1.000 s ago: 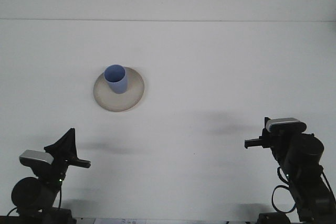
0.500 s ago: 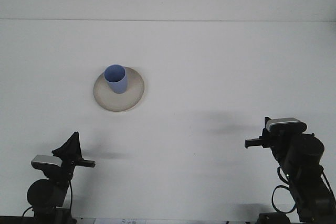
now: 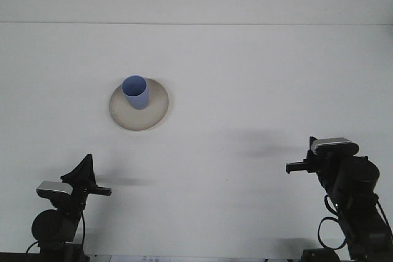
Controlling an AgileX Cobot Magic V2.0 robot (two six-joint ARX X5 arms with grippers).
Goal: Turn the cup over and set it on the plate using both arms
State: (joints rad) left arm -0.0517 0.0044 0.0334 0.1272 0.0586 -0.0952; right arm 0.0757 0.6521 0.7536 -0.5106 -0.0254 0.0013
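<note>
Blue cup (image 3: 136, 92) stands upright, mouth up, on the beige plate (image 3: 140, 107), sitting toward the plate's 11 o'clock part, touching it. Plate rests on the white tabletop (image 3: 245, 78), at about 10 o'clock from frame centre.

My left pincer (image 3: 98, 190) is low at 7 o'clock, near the tabletop's front edge, tip pointing toward 12 o'clock; well apart from the plate. Its fingers are pressed together. Nothing visibly in it.

My right pincer (image 3: 290, 167) is at 4 o'clock, tip pointing toward 11 o'clock, hovering over bare tabletop, well apart from cup and plate. Its fingers are pressed together too; no object seen at the tip.

Faint shadows on the tabletop beside both arms.
</note>
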